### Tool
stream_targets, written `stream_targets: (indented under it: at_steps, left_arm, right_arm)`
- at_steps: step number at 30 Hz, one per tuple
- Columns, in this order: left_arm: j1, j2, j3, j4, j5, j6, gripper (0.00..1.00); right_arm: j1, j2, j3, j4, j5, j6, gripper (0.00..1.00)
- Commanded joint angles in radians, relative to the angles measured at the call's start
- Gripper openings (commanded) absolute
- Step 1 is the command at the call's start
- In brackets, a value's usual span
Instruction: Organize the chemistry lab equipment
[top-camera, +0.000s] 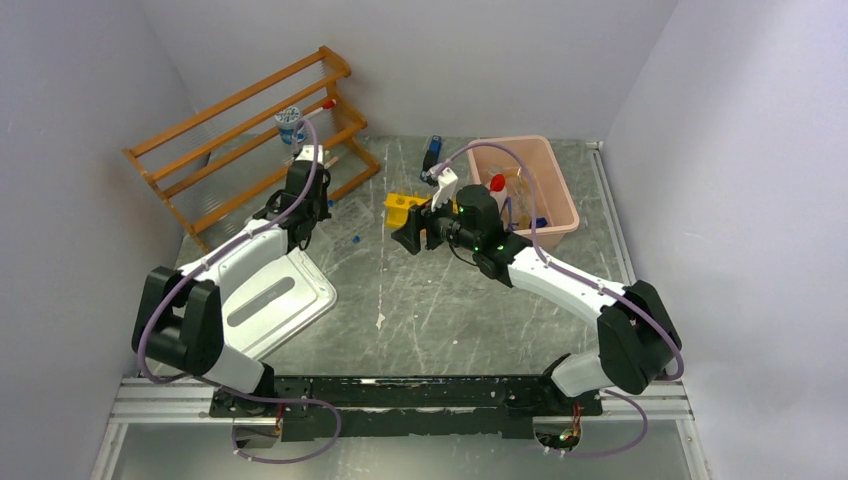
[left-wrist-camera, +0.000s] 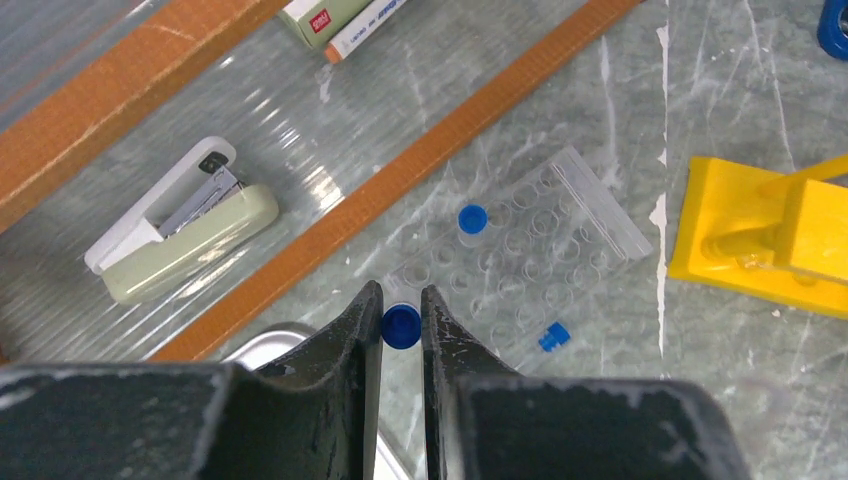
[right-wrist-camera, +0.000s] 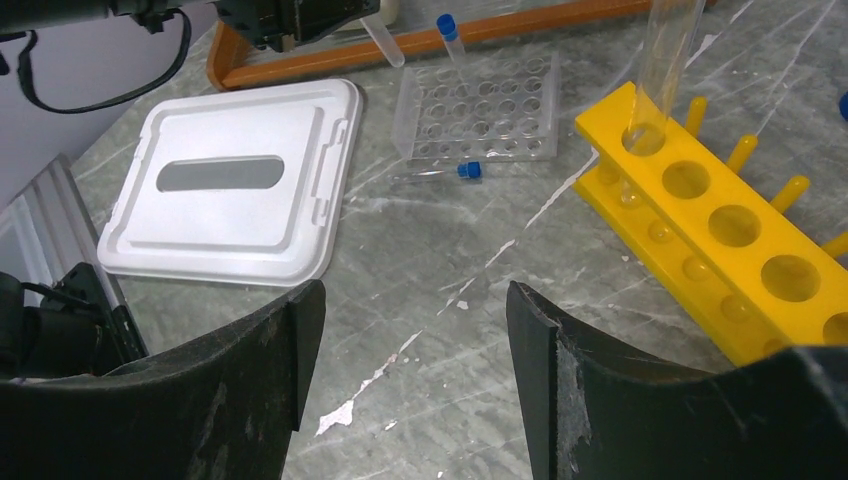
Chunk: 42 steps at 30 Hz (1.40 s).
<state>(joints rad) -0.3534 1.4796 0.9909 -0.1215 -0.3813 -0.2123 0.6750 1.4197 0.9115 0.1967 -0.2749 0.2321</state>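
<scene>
One tube clamped in left gripper, tip down, near upright, at rack's left edge; right gripper spread wide, farther off.

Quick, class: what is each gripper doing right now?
Left gripper: shut on a blue-capped tube.
Right gripper: open, holding nothing.
</scene>
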Motion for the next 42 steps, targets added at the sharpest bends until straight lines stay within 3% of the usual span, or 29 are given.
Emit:
stream_targets:
  at_steps: [1, 9, 17, 42]
  left_arm:
    - [0.025, 0.043, 0.017, 0.113, -0.025, 0.03, 0.18]
    - [0.063, 0.096, -0.013, 0.19, 0.068, -0.004, 0.18]
    - [0.076, 0.113, -0.001, 0.144, 0.145, -0.059, 0.18]
    - [0.077, 0.132, 0.0, 0.069, 0.079, -0.018, 0.18]
  right_arm:
    - [-0.003, -0.024, -0.004, 0.016, 0.017, 0.005, 0.69]
    - [-0.003, 0.006, 0.026, -0.002, 0.025, -0.007, 0.69]
    - [-0.005, 0.038, 0.053, -0.014, 0.03, -0.016, 0.69]
    - [-0.005, 0.082, 0.068, -0.006, 0.029, 0.002, 0.68]
